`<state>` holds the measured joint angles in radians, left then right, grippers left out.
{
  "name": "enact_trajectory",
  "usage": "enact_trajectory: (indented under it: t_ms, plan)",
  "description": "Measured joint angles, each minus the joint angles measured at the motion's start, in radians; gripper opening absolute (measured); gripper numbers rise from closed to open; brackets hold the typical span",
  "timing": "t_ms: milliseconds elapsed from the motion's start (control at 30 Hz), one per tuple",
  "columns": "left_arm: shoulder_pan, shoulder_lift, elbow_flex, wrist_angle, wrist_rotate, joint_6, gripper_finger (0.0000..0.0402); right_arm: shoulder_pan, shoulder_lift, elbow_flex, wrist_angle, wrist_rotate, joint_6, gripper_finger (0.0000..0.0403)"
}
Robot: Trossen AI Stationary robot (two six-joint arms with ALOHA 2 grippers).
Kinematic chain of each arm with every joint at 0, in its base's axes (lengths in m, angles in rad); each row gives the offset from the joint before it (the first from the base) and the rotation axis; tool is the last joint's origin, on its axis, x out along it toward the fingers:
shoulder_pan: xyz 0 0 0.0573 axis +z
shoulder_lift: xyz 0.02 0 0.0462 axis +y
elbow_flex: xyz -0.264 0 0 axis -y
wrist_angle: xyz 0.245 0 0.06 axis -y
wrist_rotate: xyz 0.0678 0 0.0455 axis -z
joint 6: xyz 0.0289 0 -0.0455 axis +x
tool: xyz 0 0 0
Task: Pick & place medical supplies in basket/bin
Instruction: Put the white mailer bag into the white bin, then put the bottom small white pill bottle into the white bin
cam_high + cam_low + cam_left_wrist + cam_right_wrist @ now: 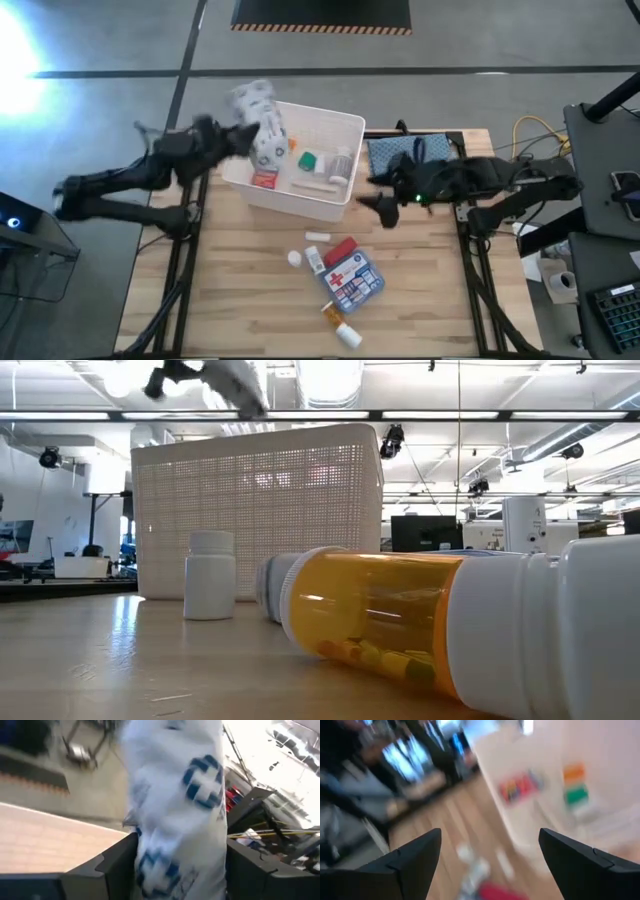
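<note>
Between left claw (175, 870) fingers: white pack (175, 795).

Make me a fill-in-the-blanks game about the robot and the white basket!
1. The left gripper holds a white pack printed with blue ____.
2. Inside the basket there is a small cube coloured ____.
3. The first-aid pouch lies on the ____.
4. The right gripper holds ____.

Missing words: crosses; green; table; nothing

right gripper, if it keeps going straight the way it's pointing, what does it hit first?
Probably the white basket: the open right gripper points at its near wall, with nothing visible between. The height is unclear, so it could pass over the rim.
</note>
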<state>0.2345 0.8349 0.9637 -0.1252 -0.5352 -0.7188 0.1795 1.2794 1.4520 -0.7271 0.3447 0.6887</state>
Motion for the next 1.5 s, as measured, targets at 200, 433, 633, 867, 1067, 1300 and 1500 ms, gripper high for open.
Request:
enact_trajectory:
  t_ms: [200,433,633,867,1067,1300,1500]
  plan:
    - [0.365,0.113,0.010,-0.010,0.601,-0.206,0.0244,0.044,0.032,-0.001,-0.200,-0.027,0.095,0.0324]
    - [0.308,0.119,0.176,-0.295,0.520,-0.016,0.0247,0.095,0.097,-0.002,-0.375,-0.044,0.116,0.0324]
    - [0.129,0.124,0.399,-0.763,0.474,0.034,0.0245,0.178,0.166,-0.057,-0.448,-0.228,0.002,0.0325]
    - [-0.459,0.143,0.353,-0.798,0.267,-0.137,0.0225,0.350,0.242,-0.208,-0.350,-0.320,0.035,0.0325]
    - [-0.892,0.245,0.245,-0.768,-0.058,-0.387,0.0203,0.441,0.300,-0.287,-0.106,-0.318,0.053,0.0324]
    - [-1.057,0.396,0.205,-0.768,-0.100,-0.646,0.0193,0.526,0.385,-0.312,0.180,-0.386,0.236,0.0322]
    - [-1.066,0.492,0.195,-0.768,-0.102,-0.573,0.0193,0.543,0.548,-0.204,0.293,-0.400,0.529,0.0322]
